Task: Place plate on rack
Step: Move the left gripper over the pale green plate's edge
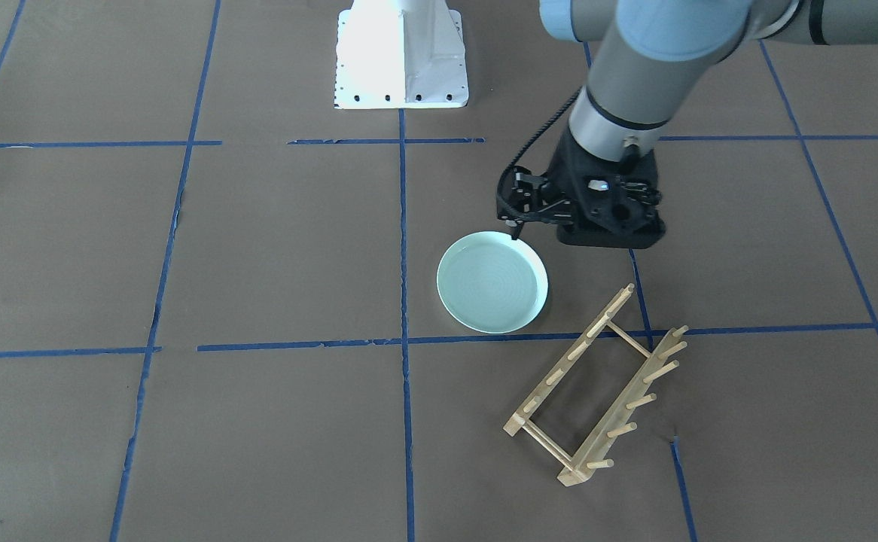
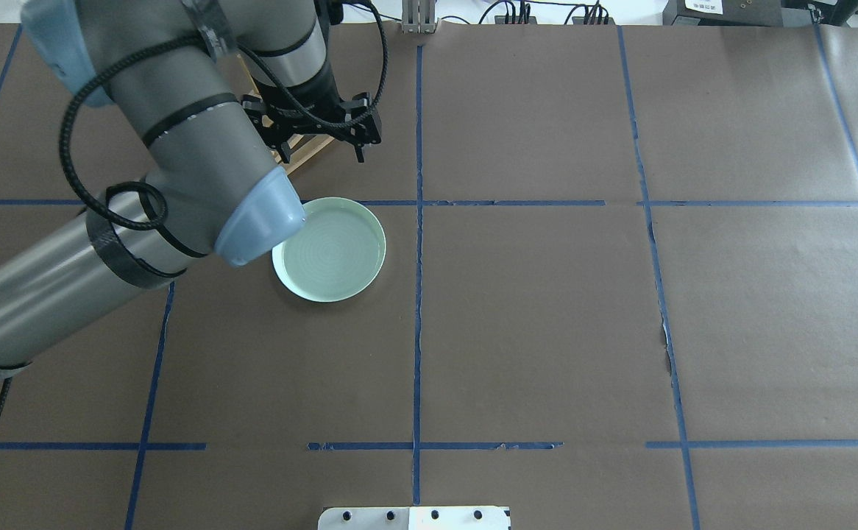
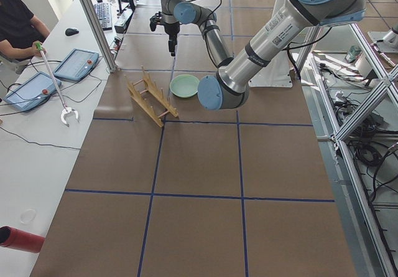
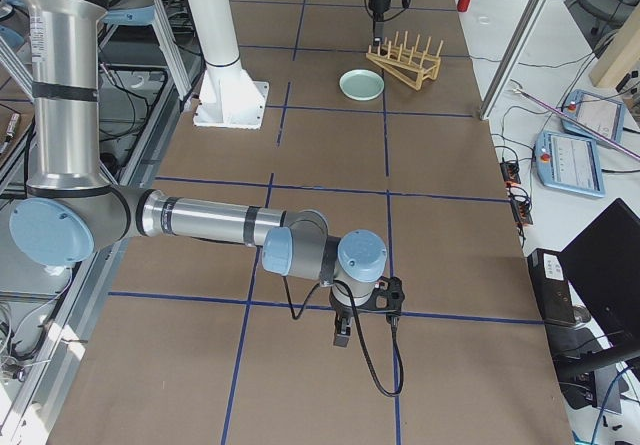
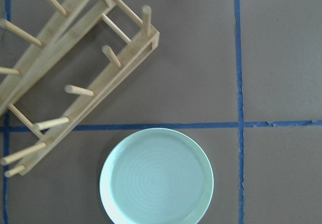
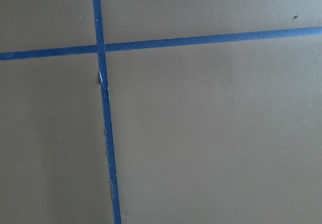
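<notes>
The pale mint-green plate [image 1: 492, 282] lies flat on the brown table, also in the overhead view [image 2: 330, 250] and the left wrist view [image 5: 157, 176]. The light wooden rack [image 1: 620, 410] stands upright beside it, a short gap away, pegs up and empty; it also shows in the left wrist view [image 5: 100, 80]. My left gripper [image 1: 556, 229] hangs open and empty high above the plate's edge and the rack's end [image 2: 320, 154]. My right gripper [image 4: 340, 330] is low over bare table far from both; it is empty, but I cannot tell whether it is open or closed.
The white robot base [image 1: 401, 53] stands behind the plate. Blue tape lines [image 1: 403, 226] grid the table. A person [image 3: 18, 28] with a grabber stick and tablets sits at a side table beyond the rack.
</notes>
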`<action>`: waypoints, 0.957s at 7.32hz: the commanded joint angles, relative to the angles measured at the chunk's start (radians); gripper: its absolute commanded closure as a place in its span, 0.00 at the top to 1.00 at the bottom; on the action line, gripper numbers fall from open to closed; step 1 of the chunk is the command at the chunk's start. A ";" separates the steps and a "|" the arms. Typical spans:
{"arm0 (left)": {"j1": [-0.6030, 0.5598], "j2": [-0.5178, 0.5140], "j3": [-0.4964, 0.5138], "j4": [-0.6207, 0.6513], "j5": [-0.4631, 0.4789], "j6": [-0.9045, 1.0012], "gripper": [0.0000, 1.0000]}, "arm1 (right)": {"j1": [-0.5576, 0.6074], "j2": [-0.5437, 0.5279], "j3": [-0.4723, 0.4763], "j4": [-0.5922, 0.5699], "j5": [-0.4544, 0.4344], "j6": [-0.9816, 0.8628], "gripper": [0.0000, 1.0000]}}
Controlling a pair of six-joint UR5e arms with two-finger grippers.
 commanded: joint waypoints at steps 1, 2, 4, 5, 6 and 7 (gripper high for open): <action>0.117 -0.014 0.122 -0.106 0.118 -0.137 1.00 | 0.000 0.000 0.000 0.000 0.000 0.000 1.00; 0.158 -0.014 0.197 -0.174 0.174 -0.161 1.00 | 0.000 0.000 0.000 0.000 0.000 0.000 1.00; 0.185 -0.005 0.283 -0.263 0.180 -0.167 1.00 | 0.000 0.000 0.000 0.000 0.000 0.000 1.00; 0.196 0.010 0.301 -0.303 0.181 -0.172 1.00 | 0.000 0.000 0.000 0.000 0.000 0.000 1.00; 0.197 0.027 0.304 -0.332 0.181 -0.178 1.00 | 0.000 0.000 0.000 0.000 0.000 0.000 1.00; 0.203 0.039 0.305 -0.357 0.181 -0.179 0.98 | 0.000 0.000 0.000 0.000 0.000 0.000 1.00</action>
